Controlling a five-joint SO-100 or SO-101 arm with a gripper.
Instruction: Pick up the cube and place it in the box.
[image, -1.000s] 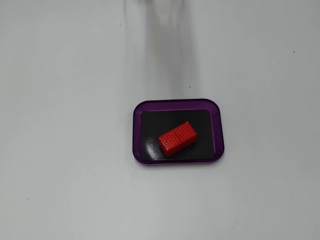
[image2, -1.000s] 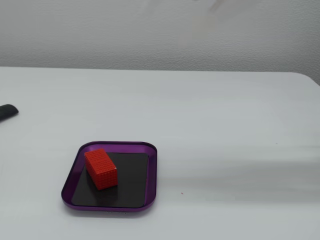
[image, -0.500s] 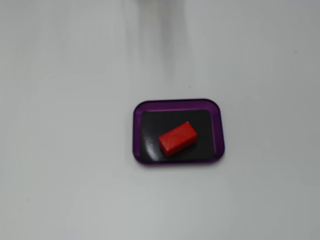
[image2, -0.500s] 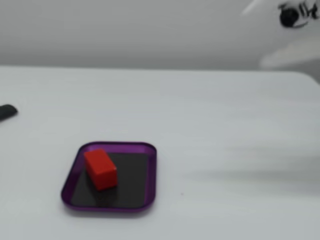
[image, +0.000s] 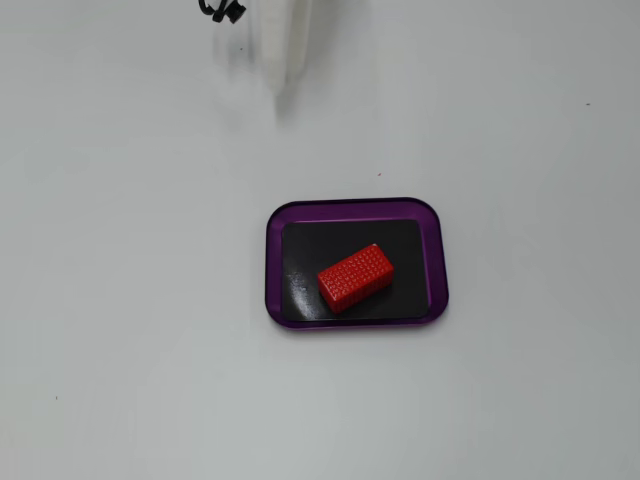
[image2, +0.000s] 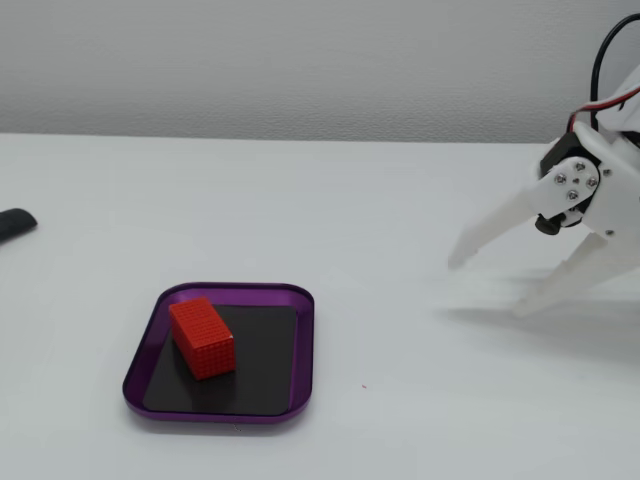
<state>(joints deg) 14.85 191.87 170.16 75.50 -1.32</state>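
The red cube (image: 354, 277) lies flat on the black bottom of the purple-rimmed box (image: 275, 262), turned at an angle. In the other fixed view the cube (image2: 202, 338) sits in the left half of the box (image2: 303, 345). My white gripper (image2: 488, 287) is open and empty. It hangs just above the table, well to the right of the box in that view. In the top-down fixed view only a blurred white finger (image: 286, 55) shows at the top edge, beyond the box.
A small black object (image2: 14, 224) lies at the table's left edge. A black cable (image: 221, 10) shows at the top edge near the arm. The table (image: 120, 300) is plain white.
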